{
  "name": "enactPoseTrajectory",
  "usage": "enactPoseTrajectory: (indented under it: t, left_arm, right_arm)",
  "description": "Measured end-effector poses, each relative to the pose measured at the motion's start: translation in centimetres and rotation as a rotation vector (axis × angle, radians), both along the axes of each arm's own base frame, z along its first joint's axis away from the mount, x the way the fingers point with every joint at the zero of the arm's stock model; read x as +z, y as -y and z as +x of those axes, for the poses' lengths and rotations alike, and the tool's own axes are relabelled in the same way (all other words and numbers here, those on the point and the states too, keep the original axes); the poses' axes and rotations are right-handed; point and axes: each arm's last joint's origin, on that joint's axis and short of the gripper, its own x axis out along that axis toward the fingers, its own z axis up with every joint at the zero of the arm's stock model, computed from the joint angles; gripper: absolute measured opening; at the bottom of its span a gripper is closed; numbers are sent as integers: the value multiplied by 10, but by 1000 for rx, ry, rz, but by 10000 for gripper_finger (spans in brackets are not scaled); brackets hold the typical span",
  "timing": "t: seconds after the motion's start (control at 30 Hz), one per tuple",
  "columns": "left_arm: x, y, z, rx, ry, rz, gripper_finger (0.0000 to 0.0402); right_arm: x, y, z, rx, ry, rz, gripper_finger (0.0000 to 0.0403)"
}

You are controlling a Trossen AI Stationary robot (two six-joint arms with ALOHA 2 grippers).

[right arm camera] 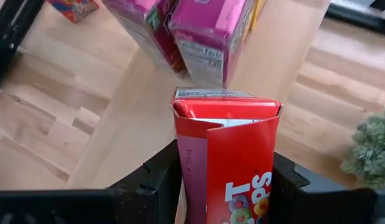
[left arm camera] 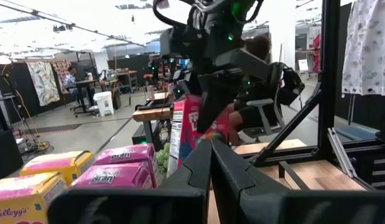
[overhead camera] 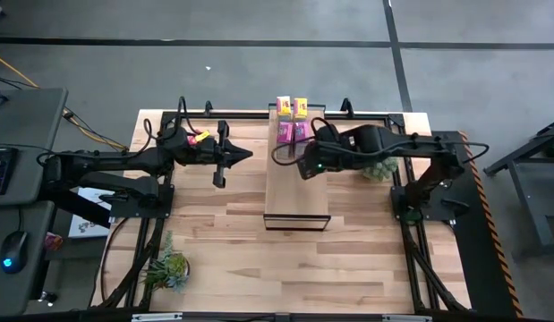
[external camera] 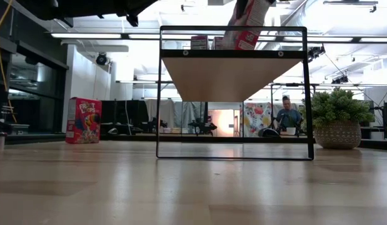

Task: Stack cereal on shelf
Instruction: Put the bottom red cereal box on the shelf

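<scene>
Seen from above, at the left of the frame, the left gripper (overhead camera: 234,157) is fully closed on nothing, hanging over bare tabletop (overhead camera: 214,241) well apart from the shelf. One red cereal box (external camera: 83,120) still stands on the table at the left of the low view, on that arm's side.

At the centre of the overhead frame runs the shelf (overhead camera: 290,192), a narrow light-wood board lying top to bottom in the picture. At its upper end sit two yellow boxes (overhead camera: 293,107), and just below them two pink boxes (overhead camera: 292,132) side by side.

Right of centre, the right gripper (overhead camera: 305,165) reaches in from the right edge and hangs over the shelf, its fingers part-way open and clamped on the sides of a held red box (right arm camera: 226,155). The box is tilted, long axis well off vertical, top flap facing the wrist camera.

The relation that matters: from the held box, the pink pair lies directly ahead along the shelf's length, near but not touching, with bare board under and in front of the box. I judge the right arm is the one placed to set it down, just below the pink pair.

A potted plant (overhead camera: 379,170) sits right of the shelf.
</scene>
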Motion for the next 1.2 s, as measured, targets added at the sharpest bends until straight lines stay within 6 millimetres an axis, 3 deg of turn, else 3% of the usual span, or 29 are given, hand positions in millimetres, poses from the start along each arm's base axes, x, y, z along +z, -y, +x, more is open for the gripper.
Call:
enactPoseTrajectory:
  t: [0.53, 1.2]
  left_arm:
    - [0, 0, 0, -5, 2, -33, 0]
    - [0, 2, 0, -18, 2, -42, 0]
  right_arm:
    - [-14, 11, 11, 13, -60, 112, 154]
    - [-17, 14, 16, 7, -56, 105, 154]
